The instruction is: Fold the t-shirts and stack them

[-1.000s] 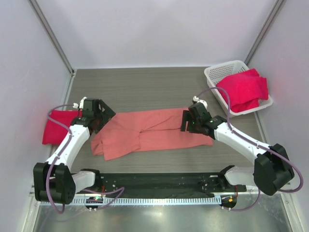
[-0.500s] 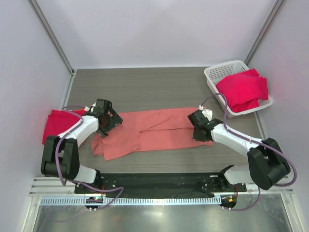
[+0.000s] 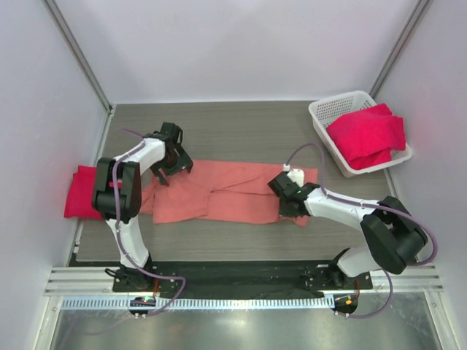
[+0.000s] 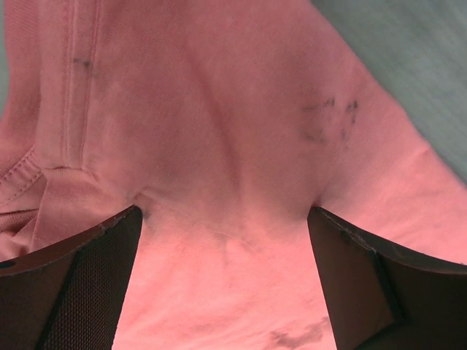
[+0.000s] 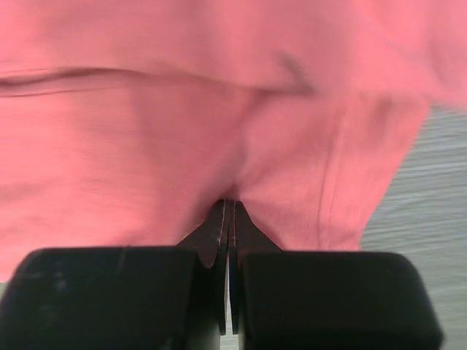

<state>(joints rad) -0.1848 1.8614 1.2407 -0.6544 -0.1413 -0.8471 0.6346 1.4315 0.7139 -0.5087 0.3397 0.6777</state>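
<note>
Both arms swung inward: right gripper (image 5: 228, 205) now pinches the salmon-pink trousers at their right end, left gripper (image 4: 222, 219) hangs wide open, should grab the left end evenly.

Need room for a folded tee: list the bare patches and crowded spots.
Free: the far table strip between back wall and salmon trousers, left of the basket; also the near strip before those trousers. Crowded: mid-table; the left edge, where a red t-shirt lies.

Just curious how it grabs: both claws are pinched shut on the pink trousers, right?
No. Only the right gripper is shut on the pink trousers; the left gripper stands open over them, as the left wrist view shows.
</note>
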